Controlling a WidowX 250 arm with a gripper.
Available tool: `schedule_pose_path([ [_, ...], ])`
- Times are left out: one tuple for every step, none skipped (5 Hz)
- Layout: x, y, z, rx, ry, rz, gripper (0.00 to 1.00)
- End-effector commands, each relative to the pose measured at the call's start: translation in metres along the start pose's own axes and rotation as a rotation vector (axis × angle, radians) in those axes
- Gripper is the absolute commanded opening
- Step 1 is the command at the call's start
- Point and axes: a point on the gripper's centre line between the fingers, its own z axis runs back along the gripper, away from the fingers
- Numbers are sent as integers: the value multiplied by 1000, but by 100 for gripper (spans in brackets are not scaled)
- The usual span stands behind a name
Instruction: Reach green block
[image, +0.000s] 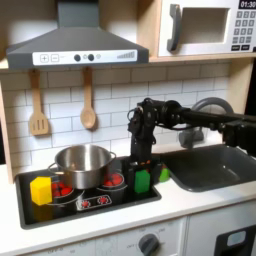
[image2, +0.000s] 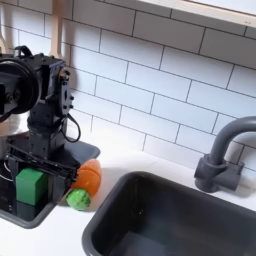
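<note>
The green block (image2: 31, 187) sits on the stove (image: 120, 198) near its edge toward the sink (image2: 170, 215), in both exterior views, with the claw (image2: 38, 160) directly over it. Judging from here, a slight shift of the claw could knock the block sideways into the orange toy (image2: 88, 179) just beside it. In the second exterior view the fingers (image2: 14, 170) seem to stand either side of the block, spread a little wider than it, holding nothing; whether they touch it I cannot tell.
</note>
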Motion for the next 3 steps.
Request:
schedule_pose_path([
  [-2,5,-6,-17,11,-16,100],
  [-4,6,-4,0,-1,-32,100],
  [0,7,-3,1,-13,-26,100],
])
